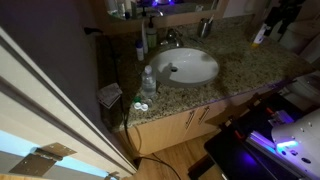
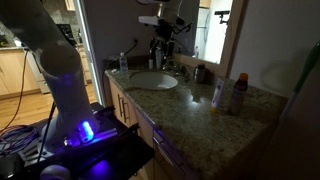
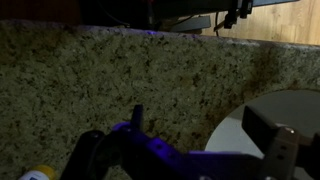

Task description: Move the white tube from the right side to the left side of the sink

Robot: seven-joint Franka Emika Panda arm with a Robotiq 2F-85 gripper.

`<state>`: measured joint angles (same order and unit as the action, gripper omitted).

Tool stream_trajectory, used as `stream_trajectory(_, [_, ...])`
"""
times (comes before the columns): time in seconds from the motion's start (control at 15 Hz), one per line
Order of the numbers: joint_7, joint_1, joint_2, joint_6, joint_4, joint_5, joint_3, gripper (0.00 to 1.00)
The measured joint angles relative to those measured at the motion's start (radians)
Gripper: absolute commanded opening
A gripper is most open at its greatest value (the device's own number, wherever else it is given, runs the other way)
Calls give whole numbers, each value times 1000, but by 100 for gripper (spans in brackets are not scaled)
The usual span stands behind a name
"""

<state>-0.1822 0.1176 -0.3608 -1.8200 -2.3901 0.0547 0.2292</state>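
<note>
White tube (image 2: 218, 94) stands upright on the bench (image 2: 200, 118), R side of the sink (image 2: 152, 80), cap end down as far as can be told. It is just beside an orange-ish bottle (image 2: 238, 95); can't tell if the two touch. In an exterior view the same tube (image 1: 260, 35) shows as a small pale shape w/ a yellow patch near the back of the bench (image 1: 240, 62), well apart from the sink (image 1: 205, 68). Gripper (image 2: 163, 42) hangs over the bench beside the sink rim, well clear of the tube and not touching it. In the wrist view the gripper (image 3: 185, 142) comes in from the bottom edge, lit purple. The jaws are spread wide w/ nothing between them, one finger (image 3: 95, 150) over the speckled bench (image 3: 130, 80), the other at the white curve of the sink (image 3: 225, 135). A tiny pale-yellow bit sits at the bottom L corner of that view; too little shows to say what it is. Clear water bottle (image 1: 148, 80) stands on the L side of the sink by the front edge, also seen at the far end in an exterior view (image 2: 122, 62). The arm (image 2: 55, 60) rises big and white in the foreground. Its base (image 2: 85, 130) glows blue, as it does in an exterior view (image 1: 285, 140), in front of the cabinet. Room is dim, so fine detail on the tube isn't readable.
</note>
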Motion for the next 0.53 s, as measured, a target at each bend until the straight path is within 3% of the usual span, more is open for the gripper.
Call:
stream_trajectory(0.27, [13,1,1,-15,-1,6,-2,100])
stream_trajectory(0.53, [144,51,57,-158,31,15,21,100])
